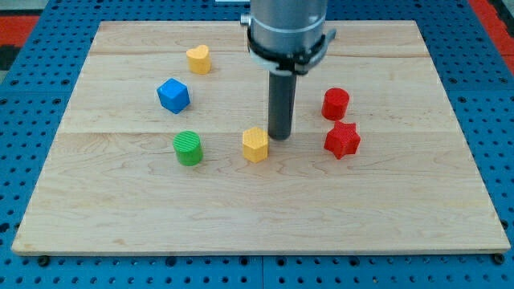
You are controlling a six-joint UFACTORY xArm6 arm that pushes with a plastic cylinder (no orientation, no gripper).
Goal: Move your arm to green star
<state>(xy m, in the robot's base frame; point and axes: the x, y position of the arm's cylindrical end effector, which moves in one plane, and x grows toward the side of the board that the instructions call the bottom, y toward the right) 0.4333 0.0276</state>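
No green star shows in the camera view; the only green block is a green cylinder (pixel 189 148) at the left of centre. My tip (pixel 279 137) rests on the board near its middle, just right of a yellow hexagonal block (pixel 255 144) and nearly touching it. The green cylinder lies well to the tip's left. The arm's body hides part of the board's top middle.
A blue cube-like block (pixel 173 95) and a yellow heart (pixel 198 59) lie at the upper left. A red cylinder (pixel 336 103) and a red star (pixel 342 140) lie to the tip's right. The wooden board (pixel 257 217) sits on a blue perforated table.
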